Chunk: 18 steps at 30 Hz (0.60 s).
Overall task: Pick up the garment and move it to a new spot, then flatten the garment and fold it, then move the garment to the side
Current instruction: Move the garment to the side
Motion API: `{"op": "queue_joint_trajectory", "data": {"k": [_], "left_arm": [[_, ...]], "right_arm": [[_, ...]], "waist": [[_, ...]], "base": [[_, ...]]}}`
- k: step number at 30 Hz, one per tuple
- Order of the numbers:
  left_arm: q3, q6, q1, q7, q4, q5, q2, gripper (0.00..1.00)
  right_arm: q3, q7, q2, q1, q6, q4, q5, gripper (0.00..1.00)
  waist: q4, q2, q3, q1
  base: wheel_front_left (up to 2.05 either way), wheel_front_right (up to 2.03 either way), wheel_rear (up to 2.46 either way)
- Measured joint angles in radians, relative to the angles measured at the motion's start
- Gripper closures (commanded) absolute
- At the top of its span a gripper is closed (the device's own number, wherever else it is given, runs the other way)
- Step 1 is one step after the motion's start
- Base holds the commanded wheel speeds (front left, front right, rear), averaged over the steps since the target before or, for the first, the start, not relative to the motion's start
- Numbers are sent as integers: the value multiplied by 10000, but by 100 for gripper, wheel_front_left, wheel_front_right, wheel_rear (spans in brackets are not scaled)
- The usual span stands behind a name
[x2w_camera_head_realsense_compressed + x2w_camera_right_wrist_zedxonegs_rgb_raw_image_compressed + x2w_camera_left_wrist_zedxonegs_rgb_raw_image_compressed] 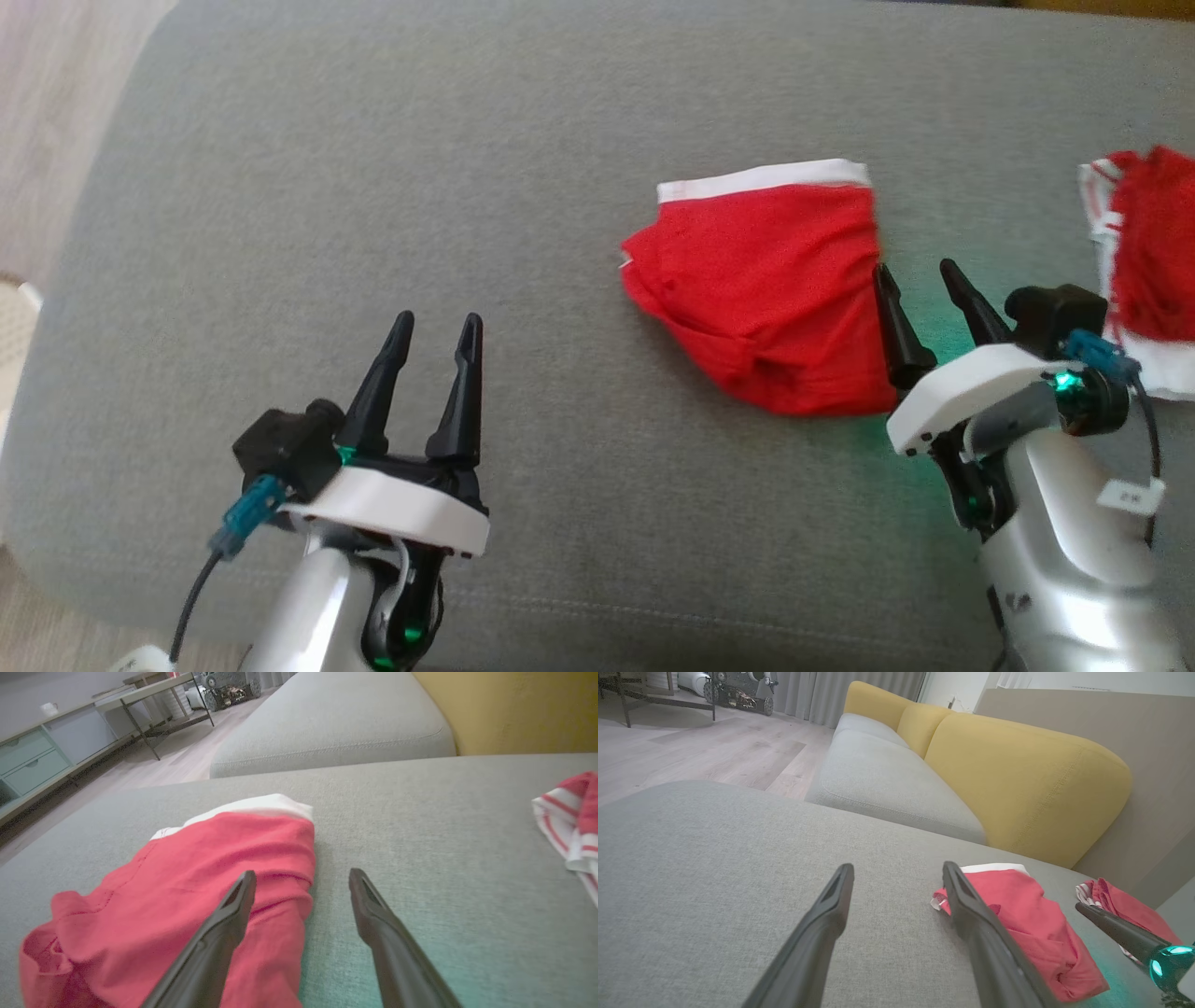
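Two grippers wide open, empty, L gripper [439, 319] over bare grey cushion [373, 187] w/ free room, red garment [766, 289] mid-cushion, R gripper [913, 269] at its right edge, 2nd red cloth [1144, 243] far right, yellow backrest [1017, 779], wood floor [691, 751].

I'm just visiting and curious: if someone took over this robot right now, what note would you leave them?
Left tool: open, empty, over bare cushion.
Right tool: open, empty, at the right edge of the red garment.
The garment lies rumpled mid-cushion. Another red-and-white cloth lies further right.
Done: nothing certain; no neat fold shows.
To do: likely grasp, move, flatten, fold, set aside.
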Motion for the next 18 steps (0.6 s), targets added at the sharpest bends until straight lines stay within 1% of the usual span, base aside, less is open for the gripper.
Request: {"op": "queue_joint_trajectory", "data": {"k": [5, 9, 10, 11, 14, 18], "left_arm": [[-134, 4, -172, 0, 48, -65, -2, 0], [-232, 19, -220, 0, 50, -65, -2, 0], [-247, 19, -220, 0, 50, -65, -2, 0], [-251, 21, -220, 0, 50, -65, -2, 0], [-234, 102, -220, 0, 50, -65, -2, 0], [-221, 98, -220, 0, 50, -63, -4, 0]], "right_arm": [[46, 159, -36, -560, 0, 1068, 228, 0], [299, 161, -40, -921, 0, 1766, 295, 0], [387, 161, -42, -996, 0, 1923, 313, 12], [512, 146, -56, -1051, 0, 2027, 334, 100], [853, -159, -171, -1203, 0, 2255, 109, 100], [1231, -928, -604, -1425, 0, 2416, -928, 100]], "waist": [[422, 0, 263, 0], [637, 0, 397, 0], [667, 0, 416, 0], [684, 0, 426, 0], [641, 0, 407, 0], [417, 0, 332, 0]], "base": [[0, 0, 0], [0, 0, 0], [0, 0, 0], [0, 0, 0], [0, 0, 0], [0, 0, 0]]}}
